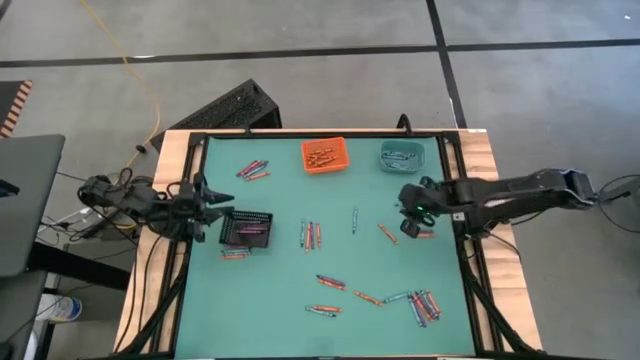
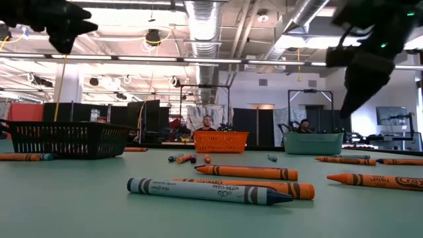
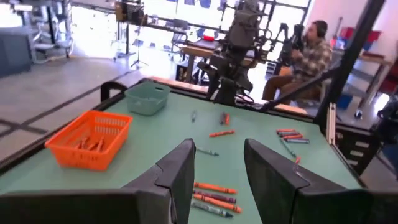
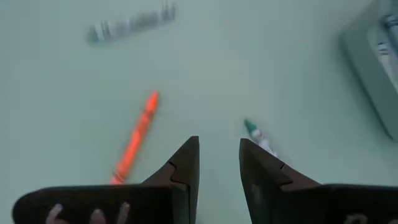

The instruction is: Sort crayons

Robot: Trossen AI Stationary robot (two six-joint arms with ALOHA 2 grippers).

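Crayons lie scattered flat on the green table: a cluster (image 1: 311, 235) mid-table, a pile (image 1: 423, 305) near right, a few (image 1: 252, 170) far left. My right gripper (image 4: 219, 155) hangs open above the table's right side, slanting down, between an orange crayon (image 4: 134, 140) and a teal crayon (image 4: 261, 138); it touches neither. My left gripper (image 3: 217, 168) is open and level at the table's left edge, beside the black bin (image 1: 246, 228), holding nothing.
An orange bin (image 1: 324, 154) and a teal bin (image 1: 401, 155) stand at the far edge, each with crayons inside. The black bin holds a few too. More crayons (image 1: 235, 254) lie just in front of it. People sit in the room beyond the table (image 3: 309, 53).
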